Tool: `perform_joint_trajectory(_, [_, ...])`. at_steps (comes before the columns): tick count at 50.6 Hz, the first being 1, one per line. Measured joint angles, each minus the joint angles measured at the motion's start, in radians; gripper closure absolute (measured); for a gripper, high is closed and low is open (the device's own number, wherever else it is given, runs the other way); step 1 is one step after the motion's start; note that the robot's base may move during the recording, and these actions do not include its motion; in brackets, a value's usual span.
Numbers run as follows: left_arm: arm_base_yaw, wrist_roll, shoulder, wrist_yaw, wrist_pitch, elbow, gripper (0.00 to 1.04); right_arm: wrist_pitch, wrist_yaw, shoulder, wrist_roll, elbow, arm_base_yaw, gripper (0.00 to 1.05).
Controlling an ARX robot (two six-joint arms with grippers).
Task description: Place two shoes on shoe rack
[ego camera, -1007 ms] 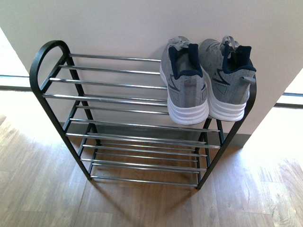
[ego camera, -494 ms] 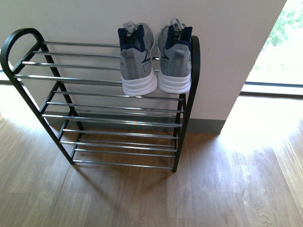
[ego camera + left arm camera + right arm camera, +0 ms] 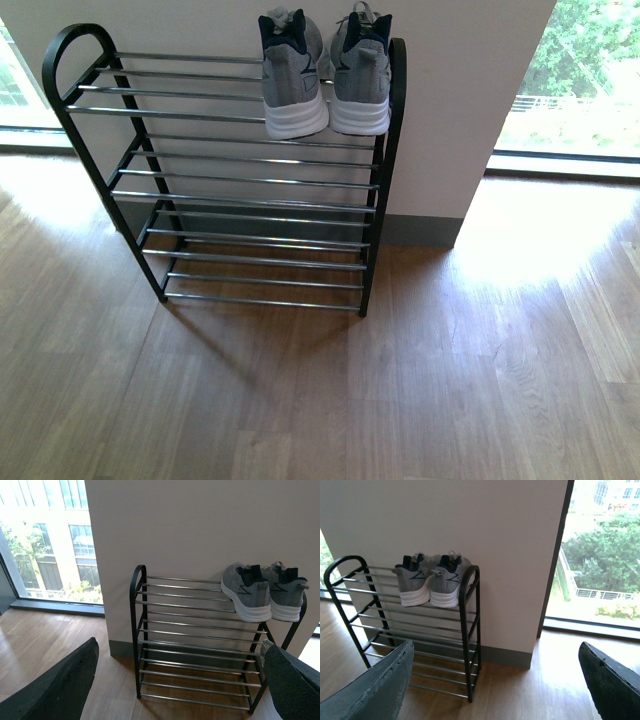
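The two shoes, grey knit sneakers with white soles and navy lining, stand side by side on the top tier of the shoe rack (image 3: 250, 160) at its right end, heels toward me: left shoe (image 3: 293, 75), right shoe (image 3: 360, 75). The left wrist view shows the shoes (image 3: 247, 592) and the rack (image 3: 195, 645) from farther back. So does the right wrist view, with the shoes (image 3: 427, 582) on the rack (image 3: 420, 625). My left gripper (image 3: 180, 685) and right gripper (image 3: 495, 685) are both open, empty and well away from the rack. Neither arm shows in the front view.
The rack stands against a white wall (image 3: 450, 100) on a wood floor (image 3: 400, 390). Floor-to-ceiling windows flank the wall on the left (image 3: 45, 550) and right (image 3: 605, 555). The rack's lower tiers hold nothing.
The front view has drawn back and swung, so the rack and shoes now sit higher, smaller and farther left. The shoes stay put on the top tier.
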Motion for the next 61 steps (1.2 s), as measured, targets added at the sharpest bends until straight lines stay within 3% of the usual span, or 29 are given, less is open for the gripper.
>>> perform_joint_trajectory(61, [0.0,0.0,0.0,0.0,0.0,0.0,0.09,-0.001,0.0,0.0,0.0,0.0,0.0,0.09])
